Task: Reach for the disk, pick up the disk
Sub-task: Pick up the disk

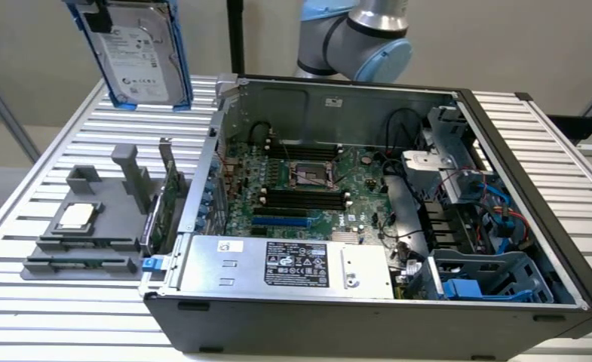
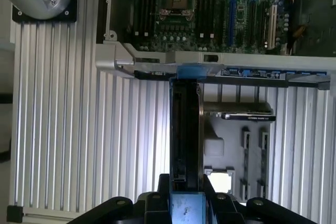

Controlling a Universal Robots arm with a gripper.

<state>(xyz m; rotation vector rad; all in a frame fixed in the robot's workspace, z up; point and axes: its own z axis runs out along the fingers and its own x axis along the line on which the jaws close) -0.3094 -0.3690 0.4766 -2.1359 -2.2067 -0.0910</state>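
Note:
The disk (image 1: 139, 53), a silver-grey hard drive with a white label and a blue carrier frame, hangs upright in the air above the slatted table's far corner, at the exterior view's left of the open computer case. My gripper (image 1: 99, 16) is shut on its upper edge. The wrist view looks along the disk (image 2: 185, 129) edge-on: a dark narrow slab with blue plastic at both ends, clamped between my gripper (image 2: 186, 195) fingers (image 2: 161, 188). Below it lie the table slats and the case's edge.
The open computer case (image 1: 537, 249) takes up the table's middle, with the motherboard (image 1: 296, 188) and a silver box with a black label (image 1: 296, 264) inside. A grey fixture (image 1: 84, 234) carrying a small square chip (image 1: 78, 216) sits at the exterior view's left. The arm's elbow (image 1: 361, 38) rises behind the case.

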